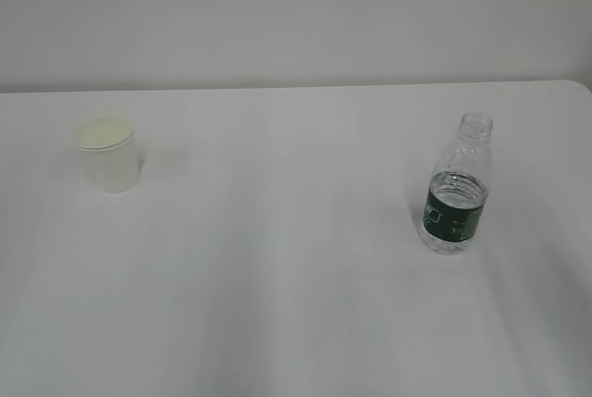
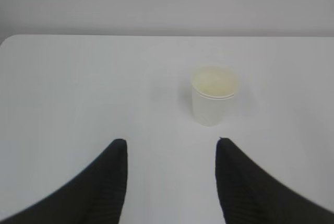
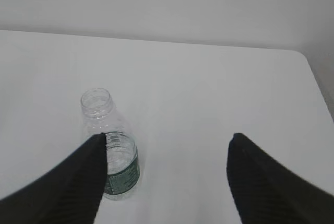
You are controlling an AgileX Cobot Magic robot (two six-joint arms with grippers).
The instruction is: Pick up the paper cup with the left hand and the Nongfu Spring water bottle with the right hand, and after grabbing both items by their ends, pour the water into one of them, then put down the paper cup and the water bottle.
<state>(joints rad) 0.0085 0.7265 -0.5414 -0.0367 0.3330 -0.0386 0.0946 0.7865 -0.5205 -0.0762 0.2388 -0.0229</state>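
The white paper cup (image 1: pixel 109 154) stands upright at the left of the table, its cream inside showing. In the left wrist view the paper cup (image 2: pixel 213 95) sits ahead and a little right of my left gripper (image 2: pixel 171 143), which is open with only bare table between its fingers. The clear Nongfu Spring water bottle (image 1: pixel 456 187) with its dark green label stands upright and capless at the right, water reaching about label height. From the right wrist the bottle (image 3: pixel 111 148) is partly behind the left finger of my right gripper (image 3: pixel 167 138), which is open and holds nothing. Neither arm shows in the exterior view.
The white table (image 1: pixel 296 304) ends at a far edge against a pale wall. Its rounded far right corner (image 3: pixel 302 54) shows from the right wrist, its rounded far left corner (image 2: pixel 13 38) from the left wrist.
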